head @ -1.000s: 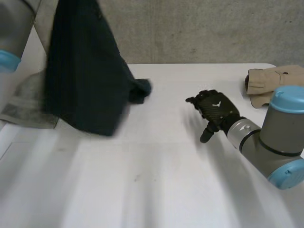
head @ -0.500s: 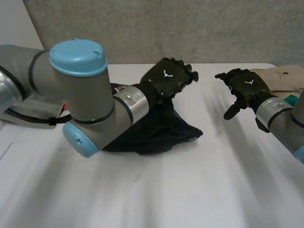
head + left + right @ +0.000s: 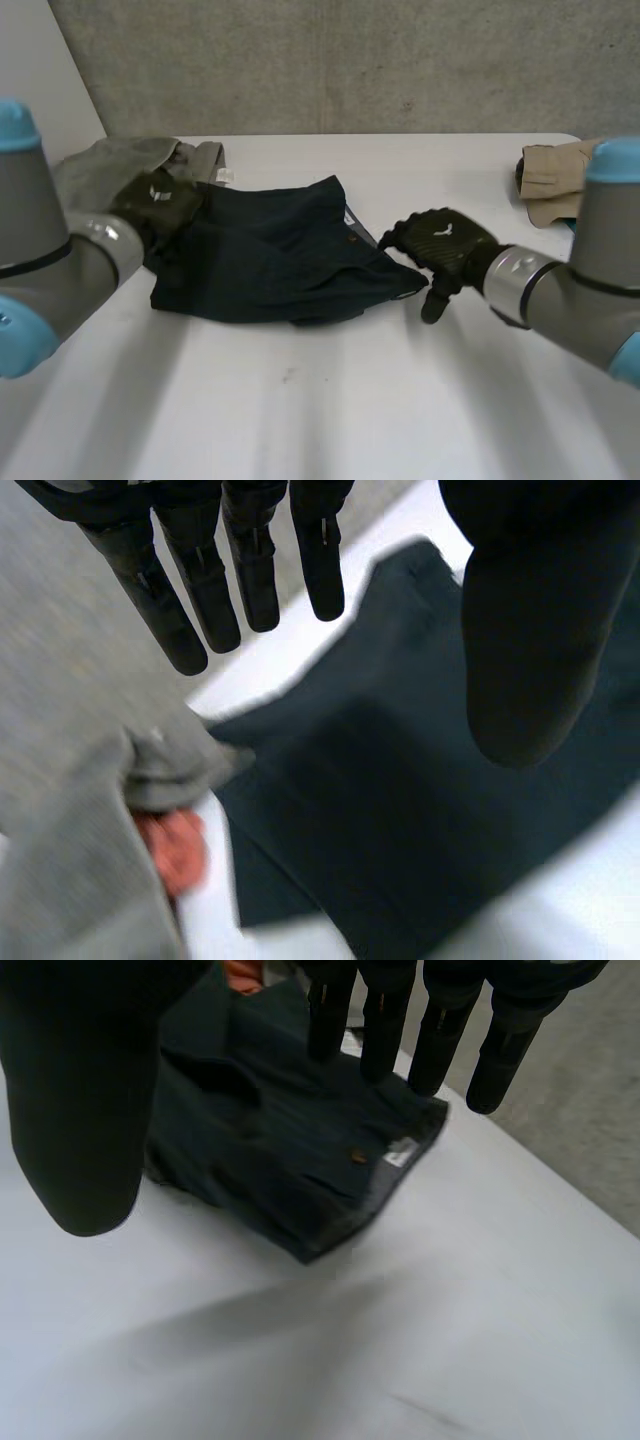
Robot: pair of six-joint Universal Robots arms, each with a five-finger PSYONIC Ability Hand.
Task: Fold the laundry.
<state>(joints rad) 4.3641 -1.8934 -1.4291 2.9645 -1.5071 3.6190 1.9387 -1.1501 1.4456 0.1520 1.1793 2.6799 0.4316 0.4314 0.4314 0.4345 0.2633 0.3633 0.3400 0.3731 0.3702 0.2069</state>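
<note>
A second ago the navy garment (image 3: 270,260) hung in the air. Now it lies rumpled on the bench (image 3: 350,400) and looks like shorts, though that's hard to confirm. Your left robot hand (image 3: 160,200) is spread over its left edge and your right robot hand (image 3: 440,245) is spread at its right corner. Neither grips it. You'll likely need to flatten it before folding.

You see a plain dark navy garment (image 3: 270,255) with a brown button (image 3: 352,1157) and a white label (image 3: 401,1154), a grey cloth (image 3: 105,165), a beige garment (image 3: 555,172), and your white table (image 3: 330,410).
</note>
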